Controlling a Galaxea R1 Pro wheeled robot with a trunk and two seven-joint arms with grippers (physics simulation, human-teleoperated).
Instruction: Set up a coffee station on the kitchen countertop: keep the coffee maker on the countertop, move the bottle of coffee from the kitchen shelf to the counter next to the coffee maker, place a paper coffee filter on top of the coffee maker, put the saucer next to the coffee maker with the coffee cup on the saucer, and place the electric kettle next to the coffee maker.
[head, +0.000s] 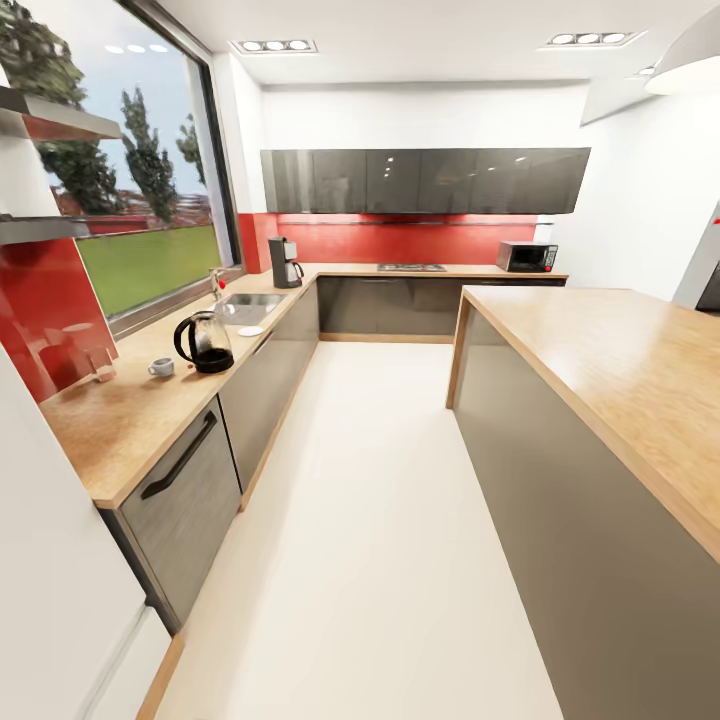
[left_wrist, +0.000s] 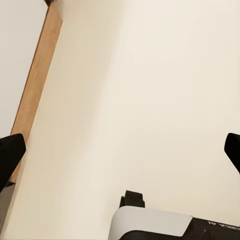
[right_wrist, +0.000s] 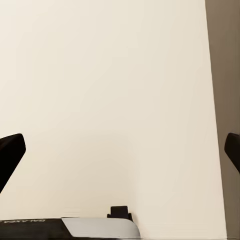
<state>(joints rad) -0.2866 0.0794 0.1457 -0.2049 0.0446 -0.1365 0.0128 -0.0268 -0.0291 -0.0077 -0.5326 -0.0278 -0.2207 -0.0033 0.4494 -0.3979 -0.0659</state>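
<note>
The coffee maker (head: 285, 262) stands at the far corner of the countertop (head: 130, 420), past the sink (head: 250, 303). Nearer along the same worktop, the kettle (head: 206, 342) sits just beside the cup (head: 161, 367), with the saucer (head: 251, 330) lying between kettle and sink. Both grippers hang over pale floor (head: 370, 560), well apart from all of these. The left gripper (left_wrist: 120, 147) has its fingers spread wide, holding nothing. The right gripper (right_wrist: 120, 150) is likewise spread and holds nothing.
</note>
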